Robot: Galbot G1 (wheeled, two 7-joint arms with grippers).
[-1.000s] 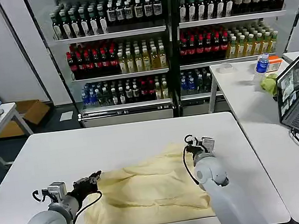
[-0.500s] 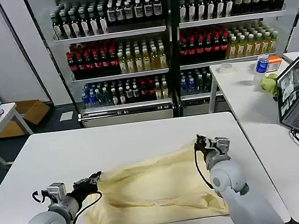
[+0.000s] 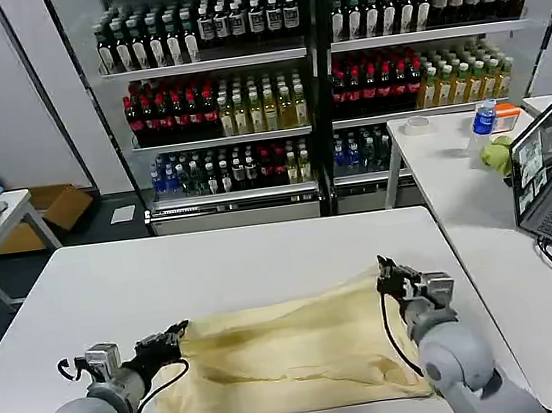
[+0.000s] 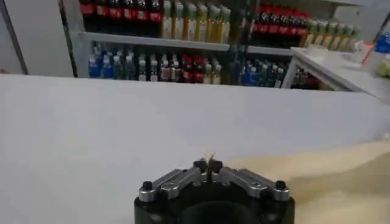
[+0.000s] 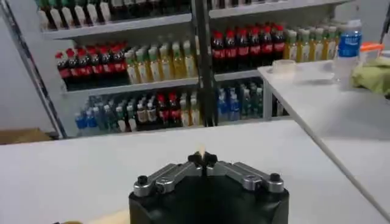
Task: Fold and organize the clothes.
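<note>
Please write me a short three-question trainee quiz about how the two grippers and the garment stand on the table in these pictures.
1. True or false: the left gripper is shut on a corner of the pale yellow soft fabric garment.
2. What does the right gripper pinch: A, a bottle; B, the garment's far corner; C, nothing?
3. Fill in: the garment lies on the white ____.

Key: 1 true; 2 B; 3 table.

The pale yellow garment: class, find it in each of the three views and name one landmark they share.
Head view: pale yellow garment spread across the near table, between both grippers.
Left wrist view: along the right edge, reaching the fingers.
Right wrist view: a sliver pinched at the fingers.
Shared landmark: the bottle shelves.
</note>
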